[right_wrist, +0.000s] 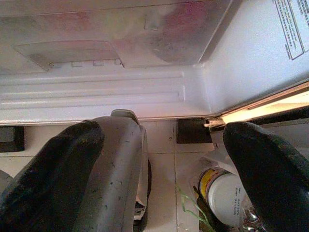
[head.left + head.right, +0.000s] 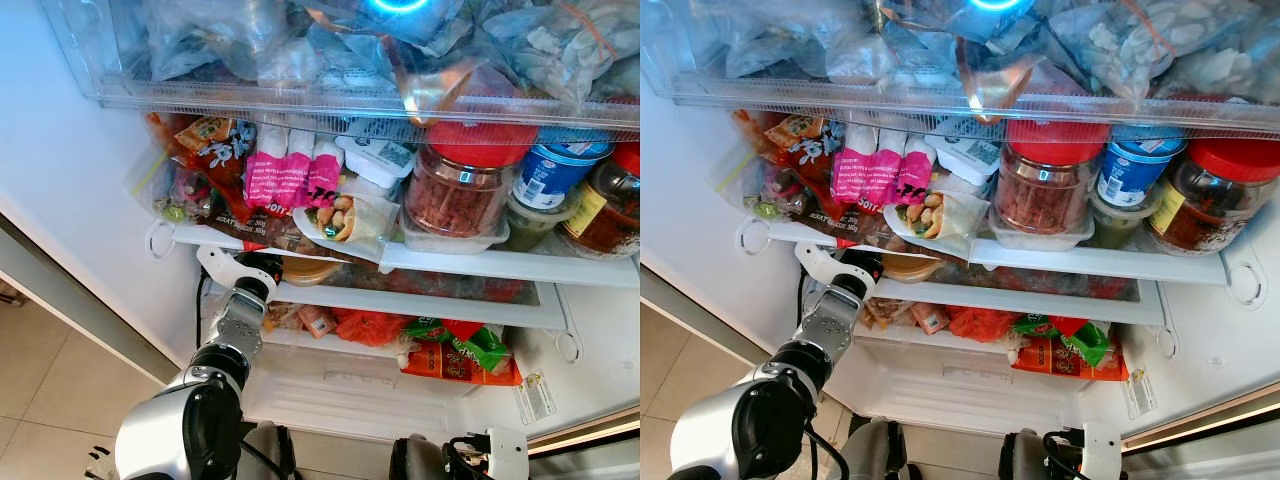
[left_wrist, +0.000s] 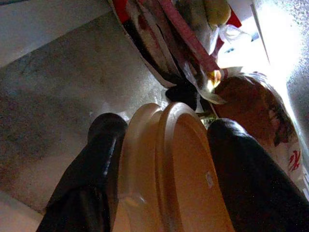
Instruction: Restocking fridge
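Tub [image 3: 169, 164] of smooth tan plastic, round lid, sits clamped between my left gripper [image 2: 262, 272] fingers, under the middle shelf [image 2: 520, 264] | shelf carries red-lidded jar [image 2: 458, 190] of reddish pieces, pink packets [image 2: 290, 172] | right gripper [image 1: 164, 174] spread wide, empty, low by fridge base.

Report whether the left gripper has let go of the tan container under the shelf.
Not released. The left gripper is shut on the tan container: a black finger presses each side of it, inside the fridge beneath the packed shelf.
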Robot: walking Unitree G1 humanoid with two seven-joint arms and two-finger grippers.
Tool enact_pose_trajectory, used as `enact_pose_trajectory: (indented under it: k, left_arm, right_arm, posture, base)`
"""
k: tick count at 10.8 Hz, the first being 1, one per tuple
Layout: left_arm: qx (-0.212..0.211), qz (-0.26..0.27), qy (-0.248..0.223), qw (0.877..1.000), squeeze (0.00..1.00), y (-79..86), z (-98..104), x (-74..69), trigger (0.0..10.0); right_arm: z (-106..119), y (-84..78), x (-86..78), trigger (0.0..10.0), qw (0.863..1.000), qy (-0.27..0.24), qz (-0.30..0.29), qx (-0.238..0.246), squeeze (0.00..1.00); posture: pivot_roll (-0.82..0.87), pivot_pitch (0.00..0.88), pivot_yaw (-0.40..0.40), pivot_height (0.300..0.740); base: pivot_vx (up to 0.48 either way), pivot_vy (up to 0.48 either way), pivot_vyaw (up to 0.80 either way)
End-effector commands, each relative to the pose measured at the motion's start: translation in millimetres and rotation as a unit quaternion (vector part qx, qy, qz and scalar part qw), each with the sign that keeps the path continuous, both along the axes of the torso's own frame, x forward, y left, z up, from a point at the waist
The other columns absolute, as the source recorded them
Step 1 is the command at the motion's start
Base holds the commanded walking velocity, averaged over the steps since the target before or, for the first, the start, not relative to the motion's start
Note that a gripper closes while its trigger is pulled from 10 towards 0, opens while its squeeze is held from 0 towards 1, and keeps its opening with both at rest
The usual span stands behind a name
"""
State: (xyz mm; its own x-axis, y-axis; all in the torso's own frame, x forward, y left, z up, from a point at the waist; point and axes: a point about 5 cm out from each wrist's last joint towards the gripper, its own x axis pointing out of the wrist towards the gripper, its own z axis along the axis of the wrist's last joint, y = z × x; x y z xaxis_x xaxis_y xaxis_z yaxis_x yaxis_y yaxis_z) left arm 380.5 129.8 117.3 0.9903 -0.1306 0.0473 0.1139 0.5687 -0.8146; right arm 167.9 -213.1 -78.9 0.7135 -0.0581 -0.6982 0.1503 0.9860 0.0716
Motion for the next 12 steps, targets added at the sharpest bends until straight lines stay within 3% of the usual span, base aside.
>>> enact_pose_trajectory:
  k: [1,2,4,9,12]
  left_arm:
    - [-0.002,-0.016,0.001,1.0,1.0,-0.7,-6,-3.4,10.0]
    - [0.013,-0.032,-0.01,0.999,0.0,-2.6,-7,-6.0,10.0]
    - [0.021,-0.03,-0.015,0.999,0.0,3.8,-10,-9.1,10.0]
    - [0.033,-0.069,-0.051,0.996,0.0,1.5,-9,-23.2,10.0]
    - [0.022,-0.082,-0.041,0.996,0.0,-3.1,-11,-35.4,10.0]
  right_arm:
    - [-17,4.4,-36.5,10.0,0.997,0.071,-0.006,0.01,0.0]
    - [-18,5.4,-36.7,10.0,0.997,0.072,-0.006,0.012,0.0]
    - [-18,6.5,-36.9,10.0,0.997,0.073,-0.005,0.012,0.0]
    - [-18,7.2,-35.4,10.0,0.997,0.072,-0.003,0.012,0.0]
    - [-17,9.4,-33.1,10.0,0.997,0.071,0.0,0.013,0.0]
  posture:
    - [-0.06,0.179,0.028,0.635]
    - [-0.06,0.178,0.031,0.635]
    - [-0.05,0.173,0.035,0.635]
    - [-0.04,0.164,0.037,0.635]
    - [-0.03,0.16,0.04,0.635]
  base:
    - [0.0,0.0,0.0]
    - [0.0,0.0,0.0]
    - [0.0,0.0,0.0]
    - [0.0,0.0,0.0]
    - [0.0,0.0,0.0]
